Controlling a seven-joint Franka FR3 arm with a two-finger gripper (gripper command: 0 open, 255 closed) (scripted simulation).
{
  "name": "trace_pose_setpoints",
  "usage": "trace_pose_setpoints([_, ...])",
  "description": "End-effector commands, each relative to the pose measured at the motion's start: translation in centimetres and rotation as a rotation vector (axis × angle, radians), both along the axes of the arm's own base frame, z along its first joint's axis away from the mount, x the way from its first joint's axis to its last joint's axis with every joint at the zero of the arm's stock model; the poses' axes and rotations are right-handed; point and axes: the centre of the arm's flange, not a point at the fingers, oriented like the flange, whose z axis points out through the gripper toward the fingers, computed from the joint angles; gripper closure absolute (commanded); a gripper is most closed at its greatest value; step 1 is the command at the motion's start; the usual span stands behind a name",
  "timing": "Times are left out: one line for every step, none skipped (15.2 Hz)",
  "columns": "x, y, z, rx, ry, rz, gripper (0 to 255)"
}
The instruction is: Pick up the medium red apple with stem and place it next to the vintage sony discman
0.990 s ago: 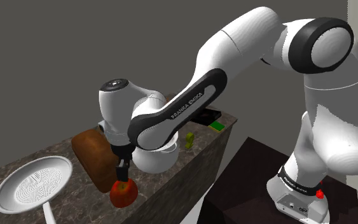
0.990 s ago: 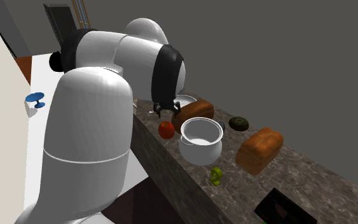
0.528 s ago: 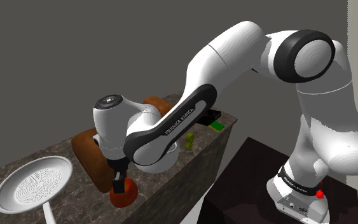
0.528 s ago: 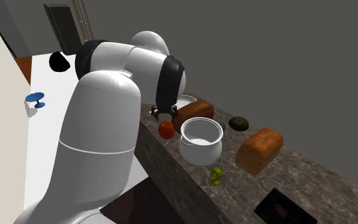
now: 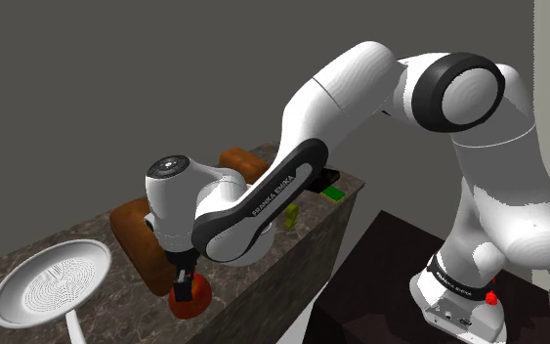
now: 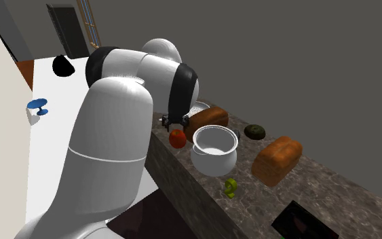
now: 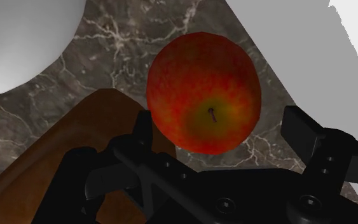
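Note:
The red apple (image 7: 203,92), yellow-green around its short stem, sits on the dark marble counter (image 7: 126,38) close to the front edge. My gripper (image 7: 222,130) is down over it and open. One finger (image 7: 142,130) is close against the apple's side and the other finger (image 7: 301,127) stands a little apart from it. The shoulder view shows the gripper (image 5: 183,286) at the apple (image 5: 196,301), and the second exterior view shows the gripper (image 6: 175,125) just above the apple (image 6: 177,139). The black flat discman (image 6: 303,223) lies at the counter's other end (image 5: 318,182).
A brown bread loaf (image 5: 136,239) lies right beside the apple, and a white pot (image 6: 215,149) stands just past it. A white colander (image 5: 53,283), a second loaf (image 6: 276,159), a dark green round thing (image 6: 254,131) and a small green object (image 6: 231,188) share the counter.
The arm has bent lower and the gripper has come down from above the apple to around it. The apple has not moved.

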Motion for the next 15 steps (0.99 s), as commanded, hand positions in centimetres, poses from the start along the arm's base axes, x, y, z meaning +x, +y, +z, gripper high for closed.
trace_pose_setpoints([0.0,0.0,0.0,0.000,0.000,0.000,0])
trace_pose_setpoints([0.0,0.0,0.0,0.000,0.000,0.000,0])
trace_pose_setpoints([0.0,0.0,0.0,0.000,0.000,0.000,255])
trace_pose_setpoints([0.0,0.0,0.0,0.000,0.000,0.000,255])
trace_pose_setpoints([0.0,0.0,0.0,0.000,0.000,0.000,255])
trace_pose_setpoints([0.0,0.0,0.0,0.000,0.000,0.000,255])
trace_pose_setpoints([0.0,0.0,0.0,0.000,0.000,0.000,255])
trace_pose_setpoints([0.0,0.0,0.0,0.000,0.000,0.000,255])
trace_pose_setpoints([0.0,0.0,0.0,0.000,0.000,0.000,255])
trace_pose_setpoints([0.0,0.0,0.0,0.000,0.000,0.000,255])
trace_pose_setpoints([0.0,0.0,0.0,0.000,0.000,0.000,255])
trace_pose_setpoints([0.0,0.0,0.0,0.000,0.000,0.000,255])
trace_pose_setpoints([0.0,0.0,0.5,0.000,0.000,0.000,255])
trace_pose_setpoints([0.0,0.0,1.0,0.000,0.000,0.000,255])
trace_pose_setpoints([0.0,0.0,1.6,0.000,0.000,0.000,255])
